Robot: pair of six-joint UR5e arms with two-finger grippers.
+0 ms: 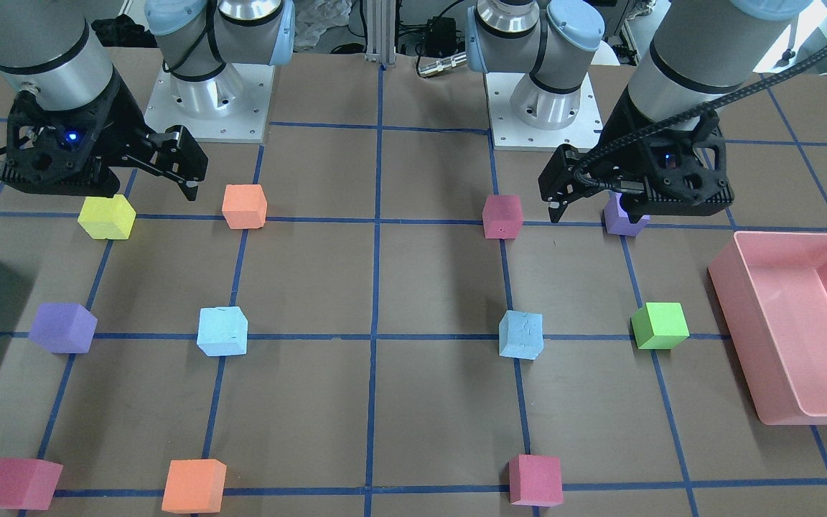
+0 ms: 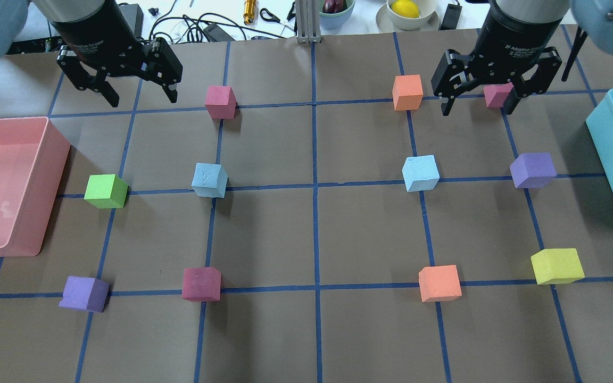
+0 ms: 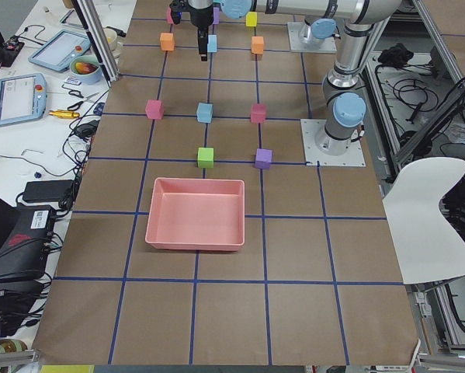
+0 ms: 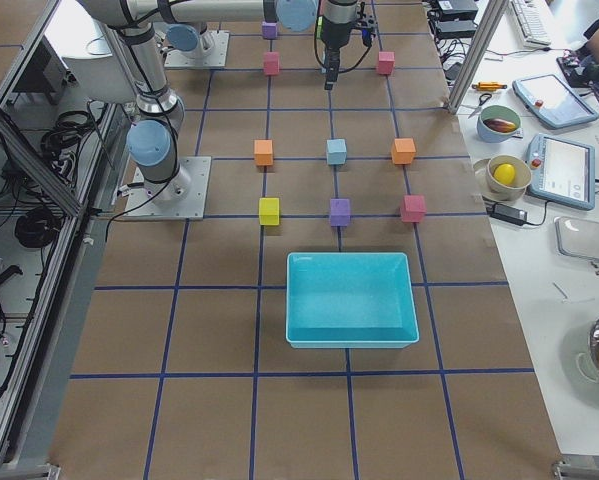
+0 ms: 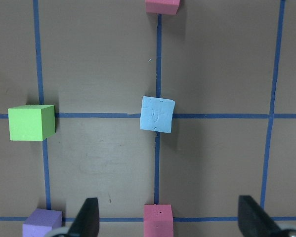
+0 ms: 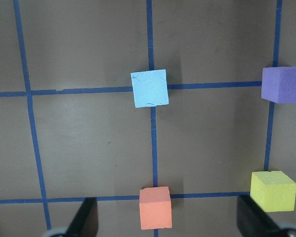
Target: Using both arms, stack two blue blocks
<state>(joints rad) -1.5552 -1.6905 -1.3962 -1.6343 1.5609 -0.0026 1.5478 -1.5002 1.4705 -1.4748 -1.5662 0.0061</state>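
Note:
Two pale blue blocks sit apart on the table's middle grid line. One [image 2: 209,180] is on my left side and also shows in the front view [image 1: 521,334] and the left wrist view [image 5: 157,114]. The other [image 2: 421,173] is on my right side and also shows in the front view [image 1: 222,331] and the right wrist view [image 6: 149,88]. My left gripper [image 2: 140,98] hangs open and empty above the table's far row, beside a crimson cube [image 2: 220,101]. My right gripper [image 2: 479,106] hangs open and empty, between an orange cube [image 2: 407,92] and a pale blue block.
A pink bin [image 2: 56,159] stands at the left edge and a teal bin [image 2: 612,159] at the right edge. A green cube [image 2: 106,191], purple cubes [image 2: 532,169] [image 2: 84,293], a yellow cube [image 2: 556,265], an orange cube [image 2: 439,283] and a crimson cube [image 2: 201,283] sit on grid crossings.

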